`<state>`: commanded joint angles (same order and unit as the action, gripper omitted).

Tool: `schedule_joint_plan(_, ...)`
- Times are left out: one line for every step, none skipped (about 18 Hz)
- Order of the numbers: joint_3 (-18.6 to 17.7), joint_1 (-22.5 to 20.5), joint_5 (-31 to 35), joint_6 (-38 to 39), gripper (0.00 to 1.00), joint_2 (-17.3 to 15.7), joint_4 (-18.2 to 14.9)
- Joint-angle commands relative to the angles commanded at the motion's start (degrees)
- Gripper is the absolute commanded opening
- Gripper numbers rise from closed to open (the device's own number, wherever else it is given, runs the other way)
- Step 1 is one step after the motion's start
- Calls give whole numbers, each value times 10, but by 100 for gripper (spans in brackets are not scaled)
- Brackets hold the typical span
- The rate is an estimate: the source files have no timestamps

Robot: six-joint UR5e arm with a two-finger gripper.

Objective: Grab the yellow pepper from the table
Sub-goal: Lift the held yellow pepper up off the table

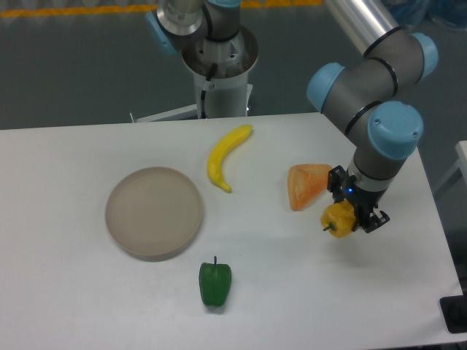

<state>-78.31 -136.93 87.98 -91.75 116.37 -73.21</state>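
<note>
So the black two-finger tool [353, 216] is clamped around the small blocky yellow-orange pepper [337, 219], which sits just below and to the right of the orange wedge-shaped piece [306, 186]. The pepper's little dark stem pokes out to the lower left, so it's tilted sideways in the grip. It's off the flat white matte worktop [66, 292] already, lifted well clear.

What could go wrong from here: the pepper looks smooth and rounded, and the fingers seem to hold it off to one side rather than across the middle. If that's right, it could rotate or squirt out as the arm goes up, especially with a quick lift. If it drops, it's round enough to roll, and the worktop's right edge isn't far from the wedge, so it might go over. The wedge itself is close, so a low sideways swing could bump it.

Rest of the surface: a long yellow banana [225, 157] up and left of the wedge, a round beige flat plate [154, 212] further left, and a small green pepper [215, 284] down and left. Beyond the worktop it's dark grey floor with a yellow stripe at the far edge, plus the arm's base.
</note>
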Motion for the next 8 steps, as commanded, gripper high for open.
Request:
schedule_joint_plan(0,0,0,-1,29,1,0)
schedule_joint_plan(-1,-3,0,-1,29,3,1)
schedule_joint_plan(-1,-4,-3,-1,29,4,2)
schedule_joint_plan(1,-4,-1,-1,30,4,1)
schedule_joint_plan(1,-4,1,-1,30,4,2)
schedule_joint_plan(1,-4,1,-1,30,4,3)
schedule_joint_plan(1,-4,1,-1,30,4,3)
schedule_joint_plan(1,-4,1,-1,30,4,3)
